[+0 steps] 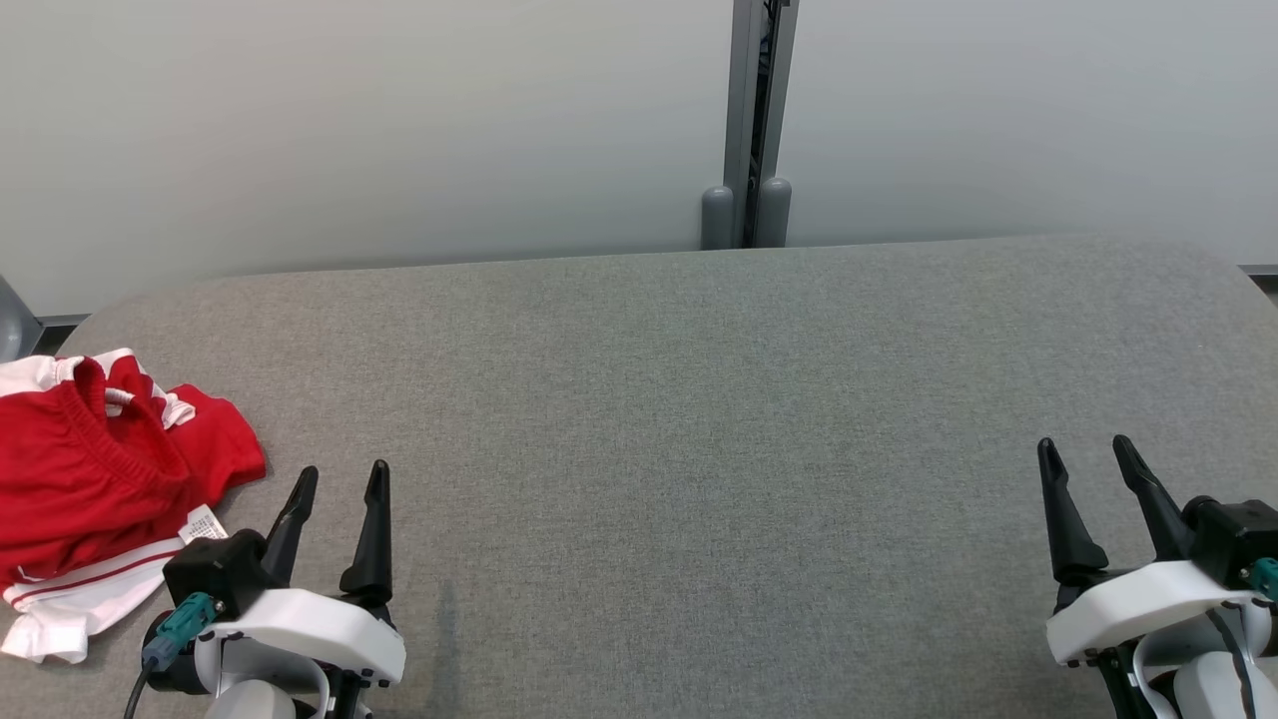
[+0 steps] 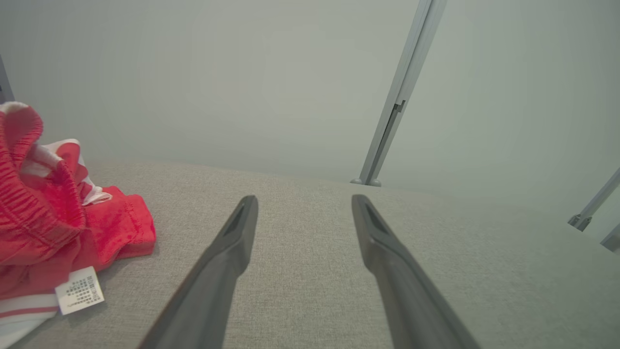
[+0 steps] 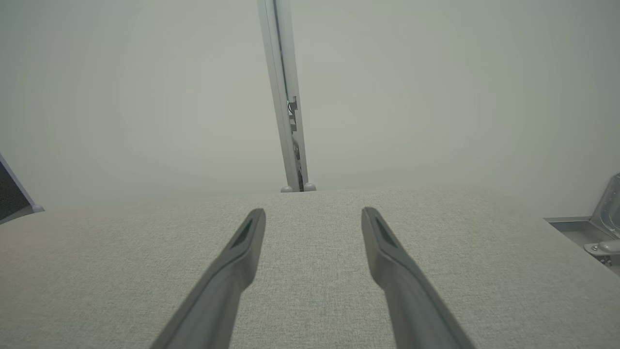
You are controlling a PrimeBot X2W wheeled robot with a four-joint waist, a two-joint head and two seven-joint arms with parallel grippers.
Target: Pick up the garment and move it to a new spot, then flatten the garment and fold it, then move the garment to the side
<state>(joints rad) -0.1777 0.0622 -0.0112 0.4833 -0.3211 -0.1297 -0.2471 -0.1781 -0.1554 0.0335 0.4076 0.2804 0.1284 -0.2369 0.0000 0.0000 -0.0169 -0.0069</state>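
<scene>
The garment (image 1: 90, 479) is a crumpled red piece with white trim and a white care label, lying at the far left of the grey table (image 1: 699, 399). In the left wrist view the garment (image 2: 53, 218) bunches up at the left edge. My left gripper (image 1: 342, 479) hovers open just right of the garment, nothing between its fingers. The left gripper (image 2: 304, 203) points across bare fabric in its own view. My right gripper (image 1: 1083, 454) stands open at the lower right, far from the garment. In the right wrist view the right gripper (image 3: 313, 215) holds nothing.
A pale wall stands right behind the table, with a grey vertical post (image 1: 751, 120) at its middle. The table's far edge (image 1: 639, 258) runs along the wall. A metal frame part (image 3: 600, 232) shows past the table's right edge.
</scene>
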